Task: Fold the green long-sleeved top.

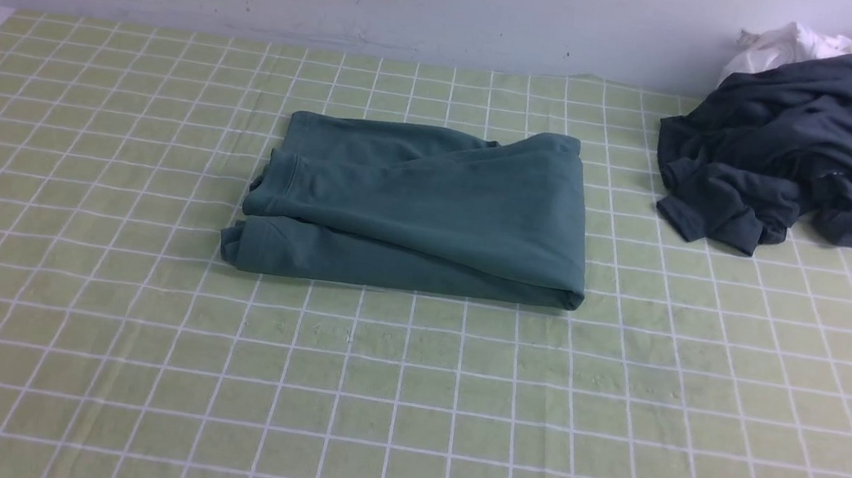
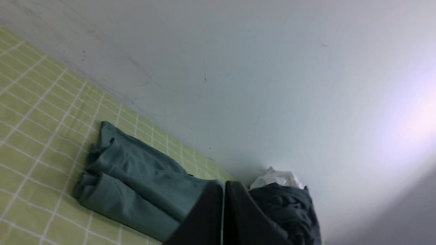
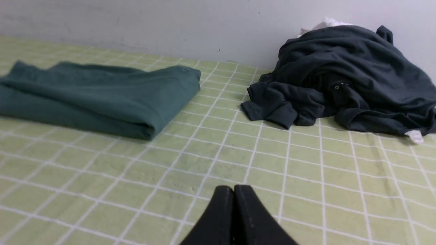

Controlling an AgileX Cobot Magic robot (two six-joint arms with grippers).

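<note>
Both hands closed and empty, green top folded on the table

Closed and holding nothing, the right hand (image 3: 233,188) hangs low over bare checked cloth near the front of the table (image 1: 400,433), and the left hand (image 2: 224,185) is likewise pressed shut and empty, off to the left side. Well ahead of both, the green long-sleeved top (image 1: 421,210) lies at the middle of the table as a compact, layered rectangle, so the folding looks essentially done. It reads as soft, limp cotton, light and not slippery; any tidying grip is best taken at the loose left edge where cuff and hem stack. A dark grey garment (image 1: 817,142) and a white cloth (image 1: 785,44) sit apart at the far right.
</note>
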